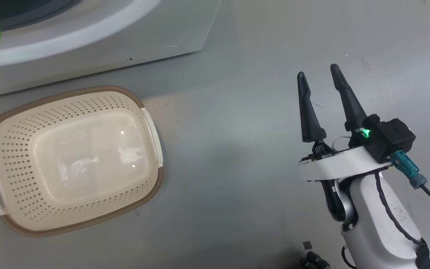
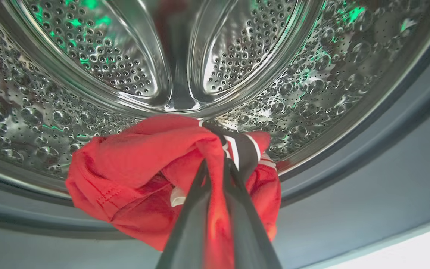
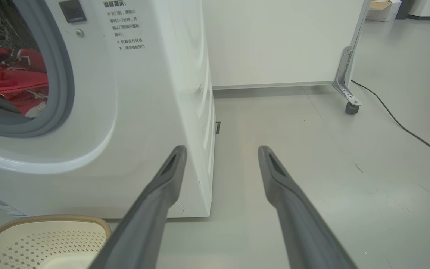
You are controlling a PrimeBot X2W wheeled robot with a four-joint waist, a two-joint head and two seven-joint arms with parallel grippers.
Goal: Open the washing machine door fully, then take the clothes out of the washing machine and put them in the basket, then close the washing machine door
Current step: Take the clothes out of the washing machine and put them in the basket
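Red sports clothes (image 2: 133, 164) with white striping bunch at the lip of the washing machine's steel drum (image 2: 88, 56). They are pinched between the narrow-set dark fingers of the robot's left gripper (image 2: 217, 166), whose tips are buried in the fabric just inside the grey rubber gasket (image 2: 394, 127). On the grey floor (image 1: 237, 157), the cream perforated basket (image 1: 21, 123) with its brown braided rim sits just in front of the white washing machine (image 3: 144, 112), one handle on the robot's left. Further right, the right gripper (image 1: 317, 71) hovers above the floor, well apart from the basket, its two long fingers spread wide and holding nothing, pointing past the machine's front corner. Beyond it stand a white panel (image 3: 274, 41) on a caster (image 3: 350, 107) and a black cable (image 3: 398, 119) trailing across the floor.
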